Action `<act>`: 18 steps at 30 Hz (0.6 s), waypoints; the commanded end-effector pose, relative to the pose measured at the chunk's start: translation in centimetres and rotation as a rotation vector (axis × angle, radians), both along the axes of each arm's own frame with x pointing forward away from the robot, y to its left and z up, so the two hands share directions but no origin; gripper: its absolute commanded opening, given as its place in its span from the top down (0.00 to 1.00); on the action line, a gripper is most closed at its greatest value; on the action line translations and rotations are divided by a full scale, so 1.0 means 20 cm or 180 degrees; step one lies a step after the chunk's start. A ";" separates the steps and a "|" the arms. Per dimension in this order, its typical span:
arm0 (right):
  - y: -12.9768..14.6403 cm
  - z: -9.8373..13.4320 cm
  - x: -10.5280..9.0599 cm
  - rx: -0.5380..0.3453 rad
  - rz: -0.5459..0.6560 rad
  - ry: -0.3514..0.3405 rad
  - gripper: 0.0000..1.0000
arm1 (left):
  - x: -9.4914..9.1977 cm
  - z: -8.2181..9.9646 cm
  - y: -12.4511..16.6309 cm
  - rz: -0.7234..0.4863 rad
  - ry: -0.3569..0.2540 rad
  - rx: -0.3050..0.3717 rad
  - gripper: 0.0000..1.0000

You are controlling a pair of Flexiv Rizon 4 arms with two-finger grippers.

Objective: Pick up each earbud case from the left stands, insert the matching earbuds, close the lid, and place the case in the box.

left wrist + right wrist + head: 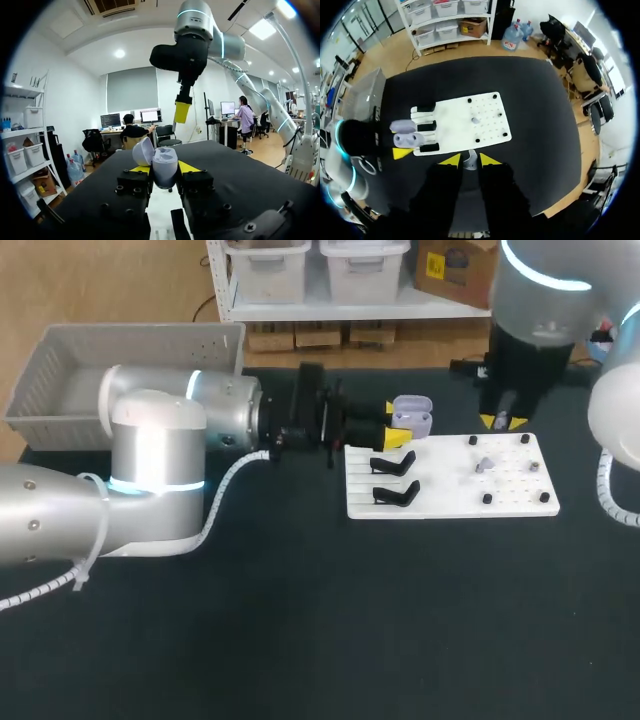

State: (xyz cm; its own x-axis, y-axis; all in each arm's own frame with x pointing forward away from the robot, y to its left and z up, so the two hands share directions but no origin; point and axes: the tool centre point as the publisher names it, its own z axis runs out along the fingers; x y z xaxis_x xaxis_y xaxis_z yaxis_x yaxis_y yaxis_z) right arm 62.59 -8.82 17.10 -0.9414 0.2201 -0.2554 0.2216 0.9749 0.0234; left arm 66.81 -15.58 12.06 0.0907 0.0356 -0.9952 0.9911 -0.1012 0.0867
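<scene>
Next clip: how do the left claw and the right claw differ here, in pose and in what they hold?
The left claw lies level over the table, pointing toward the white board; the right claw points straight down above the board's far edge. The left claw is shut on an open lavender earbud case; the right claw pinches what looks like a small pale earbud. Both have yellow tips, and both are loaded.
</scene>
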 end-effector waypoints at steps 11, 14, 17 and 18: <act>0.04 0.03 -0.02 0.0138 -0.0259 0.0184 1.00 | -0.02 -0.01 -0.01 0.0064 0.0042 0.0000 1.00; 0.04 0.03 -0.02 0.0138 -0.0259 0.0184 1.00 | -0.02 -0.01 -0.01 0.0064 0.0042 0.0000 1.00; 0.04 0.03 -0.02 0.0138 -0.0259 0.0184 1.00 | -0.02 -0.01 -0.01 0.0064 0.0042 0.0000 1.00; 0.04 0.03 -0.02 0.0138 -0.0259 0.0184 1.00 | -0.02 -0.01 -0.01 0.0064 0.0042 0.0000 1.00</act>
State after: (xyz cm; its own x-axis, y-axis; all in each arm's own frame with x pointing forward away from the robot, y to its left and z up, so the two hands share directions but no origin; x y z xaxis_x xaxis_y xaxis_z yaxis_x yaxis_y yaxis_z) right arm 62.14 -8.07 17.72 -0.9331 0.3058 -0.1894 0.3017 0.9520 0.0509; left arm 66.51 -15.88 11.92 0.0747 0.0376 -0.9965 0.9936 -0.0882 0.0711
